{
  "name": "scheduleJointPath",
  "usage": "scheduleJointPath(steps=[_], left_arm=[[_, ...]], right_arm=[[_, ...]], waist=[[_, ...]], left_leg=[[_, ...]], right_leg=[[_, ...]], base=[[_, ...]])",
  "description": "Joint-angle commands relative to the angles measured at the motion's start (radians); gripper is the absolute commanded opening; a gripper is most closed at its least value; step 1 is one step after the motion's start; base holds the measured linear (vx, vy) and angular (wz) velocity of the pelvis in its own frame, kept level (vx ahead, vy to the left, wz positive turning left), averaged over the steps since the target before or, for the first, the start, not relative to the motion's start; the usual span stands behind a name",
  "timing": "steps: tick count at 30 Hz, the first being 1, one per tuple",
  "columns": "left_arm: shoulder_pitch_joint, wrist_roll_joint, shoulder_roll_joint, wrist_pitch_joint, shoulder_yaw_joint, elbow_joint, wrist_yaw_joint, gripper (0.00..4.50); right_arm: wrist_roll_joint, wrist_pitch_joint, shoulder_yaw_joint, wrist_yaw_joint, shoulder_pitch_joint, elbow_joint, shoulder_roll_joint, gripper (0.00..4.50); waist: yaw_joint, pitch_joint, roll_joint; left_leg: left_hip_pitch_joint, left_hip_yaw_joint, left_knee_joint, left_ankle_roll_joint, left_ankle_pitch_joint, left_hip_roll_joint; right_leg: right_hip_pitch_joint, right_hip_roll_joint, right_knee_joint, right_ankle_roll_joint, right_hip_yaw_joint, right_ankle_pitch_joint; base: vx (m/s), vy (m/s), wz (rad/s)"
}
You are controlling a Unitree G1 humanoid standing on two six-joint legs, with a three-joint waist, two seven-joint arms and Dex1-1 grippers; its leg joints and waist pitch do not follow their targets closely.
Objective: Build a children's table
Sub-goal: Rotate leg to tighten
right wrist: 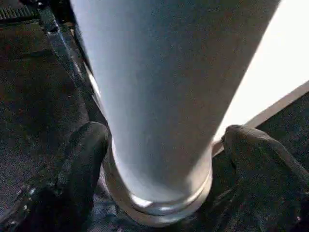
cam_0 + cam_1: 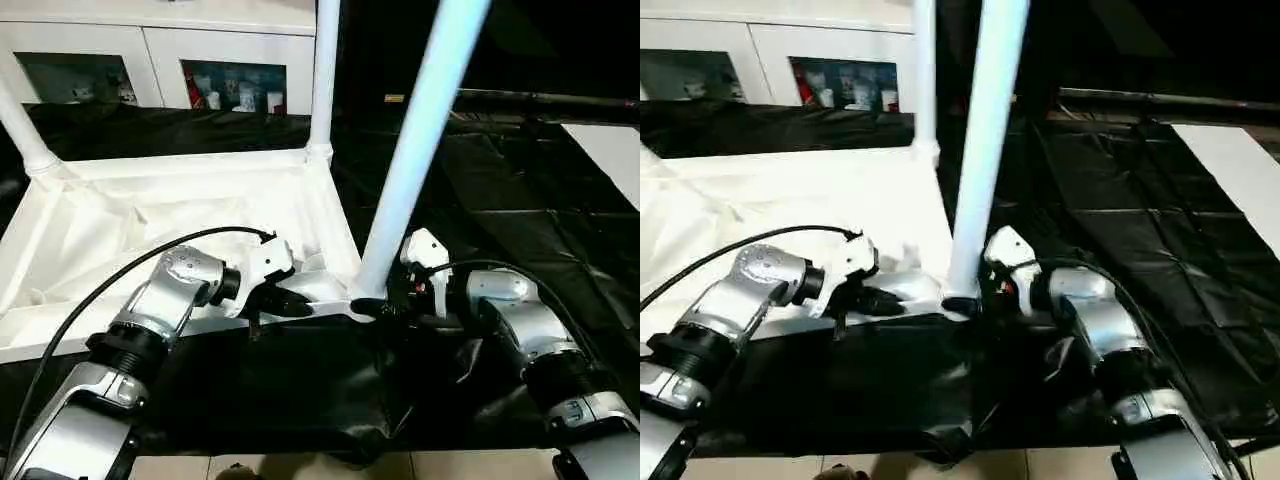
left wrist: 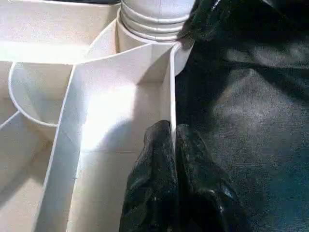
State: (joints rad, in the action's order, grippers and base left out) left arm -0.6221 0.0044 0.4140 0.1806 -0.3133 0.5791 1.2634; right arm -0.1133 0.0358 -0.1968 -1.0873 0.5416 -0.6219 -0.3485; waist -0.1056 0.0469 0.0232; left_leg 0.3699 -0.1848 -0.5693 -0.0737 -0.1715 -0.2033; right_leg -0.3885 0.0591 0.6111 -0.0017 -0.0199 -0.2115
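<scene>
- Tabletop [image 2: 150,215] lies underside up on a worktop covered in black sheet [image 2: 300,390]; ribs and rim face the camera.
- Two legs already stand upright in the far corner sockets: far-left leg [image 2: 20,125] and far-right leg [image 2: 323,75].
- Third leg [image 2: 420,140] is at the near-right corner, foot in or on the socket [image 3: 149,21], leaning a bit towards the robot's right. Can't confirm from these views whether it is fully seated.
- Left gripper [image 3: 173,145]: fingers [image 3: 154,164] pinched closed on the thin near rim wall of the tabletop, just short of the corner socket. One finger inside the rim, one outside over the black sheet.
- Right gripper [image 1: 159,145]: fingers [image 1: 84,159] spread either side of the third leg's base, just above the collar. They sit close to the tube; contact looks likely on at least one side, but the wrist view is too tight to be sure, so I'd call it loosely bracketing rather than clamped.
- The two grippers are near each other at that same corner, left on the rim, right on the leg.
- Background: white glass-door cabinet [image 2: 160,60] behind the worktop, a white panel [image 2: 610,150] far right on the black sheet.
- Black cable [image 2: 120,270] loops over the left forearm.
</scene>
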Motion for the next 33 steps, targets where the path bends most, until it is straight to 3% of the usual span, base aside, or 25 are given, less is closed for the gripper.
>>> scheduleJointPath(steps=[1, 8, 14, 16, 18, 19, 20, 22, 24, 25, 28, 31, 32, 33], left_arm=[[0.017, -0.013, -0.006, 0.012, -0.033, -0.034, 0.045, 0.00], [0.033, -0.013, -0.003, 0.019, -0.032, -0.045, 0.053, 0.00], [0.039, -0.021, -0.010, 0.045, -0.030, -0.056, 0.048, 0.00], [0.028, -0.012, -0.034, 0.059, -0.021, -0.036, 0.002, 0.00], [0.007, 0.005, -0.064, 0.075, -0.001, 0.005, -0.086, 0.00], [0.002, 0.008, -0.071, 0.078, 0.005, 0.016, -0.108, 0.00], [-0.027, 0.025, -0.112, 0.093, 0.034, 0.077, -0.230, 0.00], [-0.043, 0.032, -0.139, 0.105, 0.051, 0.113, -0.303, 0.00], [-0.062, 0.037, -0.183, 0.128, 0.073, 0.157, -0.404, 0.00], [-0.067, 0.039, -0.200, 0.136, 0.080, 0.171, -0.441, 0.00], [-0.092, 0.061, -0.274, 0.135, 0.091, 0.242, -0.598, 0.00], [-0.100, 0.065, -0.286, 0.128, 0.093, 0.262, -0.621, 0.00], [-0.109, 0.072, -0.297, 0.119, 0.093, 0.285, -0.637, 0.00], [-0.109, 0.072, -0.297, 0.119, 0.093, 0.285, -0.637, 0.00]], right_arm=[[-0.006, 0.002, 0.010, -0.007, 0.009, -0.001, 0.002, 4.13], [-0.015, 0.019, 0.009, -0.001, 0.009, -0.001, 0.012, 3.59], [0.016, 0.017, 0.006, 0.050, 0.014, -0.039, 0.029, 3.14], [0.035, 0.029, 0.025, 0.158, 0.032, -0.105, 0.064, 3.03], [0.034, 0.061, 0.049, 0.241, 0.045, -0.144, 0.094, 2.87], [0.031, 0.066, 0.055, 0.258, 0.047, -0.151, 0.101, 2.81], [0.025, 0.089, 0.085, 0.368, 0.061, -0.190, 0.144, 2.81], [0.024, 0.100, 0.103, 0.445, 0.069, -0.213, 0.173, 2.74], [0.028, 0.113, 0.127, 0.577, 0.082, -0.244, 0.217, 2.71], [0.031, 0.114, 0.136, 0.629, 0.088, -0.258, 0.232, 2.71], [0.044, 0.157, 0.168, 0.875, 0.122, -0.306, 0.307, 2.69], [0.048, 0.159, 0.172, 0.903, 0.132, -0.315, 0.322, 2.69], [0.059, 0.153, 0.167, 0.909, 0.144, -0.329, 0.337, 2.69], [0.060, 0.151, 0.167, 0.908, 0.145, -0.329, 0.338, 2.69]], waist=[[0.004, -0.058, 0.001], [0.004, -0.060, 0.007], [0.006, -0.059, 0.003], [0.012, -0.058, 0.000], [0.019, -0.056, 0.004], [0.023, -0.053, -0.005], [0.024, -0.054, -0.007], [0.024, -0.053, -0.003], [0.026, -0.052, -0.013], [0.026, -0.053, -0.007], [0.029, -0.056, -0.008], [0.024, -0.058, -0.008], [0.024, -0.058, -0.002], [0.023, -0.058, -0.005]], left_leg=[[-0.018, 0.004, 0.058, 0.030, -0.177, -0.031], [-0.017, 0.001, 0.054, 0.045, -0.137, -0.029], [-0.017, 0.002, 0.056, 0.039, -0.146, -0.029], [-0.017, 0.003, 0.058, 0.028, -0.155, -0.028], [-0.018, 0.005, 0.061, 0.011, -0.181, -0.026], [-0.021, 0.005, 0.063, -0.001, -0.207, -0.025], [-0.023, 0.006, 0.063, -0.013, -0.226, -0.025], [-0.026, 0.007, 0.065, -0.028, -0.246, -0.023], [-0.026, 0.008, 0.066, -0.037, -0.254, -0.024], [-0.025, 0.009, 0.067, -0.040, -0.252, -0.024], [-0.024, 0.009, 0.065, -0.039, -0.226, -0.021], [-0.024, 0.008, 0.064, -0.025, -0.230, -0.020], [-0.021, 0.007, 0.063, -0.016, -0.225, -0.018], [-0.022, 0.007, 0.064, -0.017, -0.227, -0.018]], right_leg=[[0.038, 0.069, -0.061, -0.243, 0.029, -0.063], [0.039, 0.065, -0.055, -0.245, 0.028, -0.013], [0.038, 0.067, -0.057, -0.240, 0.028, -0.040], [0.035, 0.069, -0.060, -0.244, 0.029, -0.055], [0.037, 0.068, -0.063, -0.236, 0.029, -0.097], [0.033, 0.066, -0.069, -0.233, 0.030, -0.128], [0.033, 0.067, -0.070, -0.229, 0.032, -0.155], [0.031, 0.069, -0.077, -0.216, 0.032, -0.211], [0.027, 0.071, -0.077, -0.208, 0.035, -0.221], [0.030, 0.070, -0.079, -0.202, 0.034, -0.221], [0.031, 0.066, -0.077, -0.194, 0.035, -0.188], [0.032, 0.066, -0.078, -0.180, 0.034, -0.177], [0.031, 0.066, -0.079, -0.176, 0.034, -0.174], [0.031, 0.067, -0.079, -0.175, 0.034, -0.182]], base=[[0.000, 0.000, 0.00], [0.000, 0.000, 0.00], [0.000, 0.000, 0.00], [0.000, 0.000, 0.00], [0.000, 0.000, 0.00], [0.000, 0.000, 0.00], [0.000, 0.000, 0.00], [0.000, 0.000, 0.00], [0.000, 0.000, 0.00], [0.000, 0.000, 0.00], [0.000, 0.000, 0.00], [0.000, 0.000, 0.00], [0.000, 0.000, 0.00], [0.000, 0.000, 0.00]])
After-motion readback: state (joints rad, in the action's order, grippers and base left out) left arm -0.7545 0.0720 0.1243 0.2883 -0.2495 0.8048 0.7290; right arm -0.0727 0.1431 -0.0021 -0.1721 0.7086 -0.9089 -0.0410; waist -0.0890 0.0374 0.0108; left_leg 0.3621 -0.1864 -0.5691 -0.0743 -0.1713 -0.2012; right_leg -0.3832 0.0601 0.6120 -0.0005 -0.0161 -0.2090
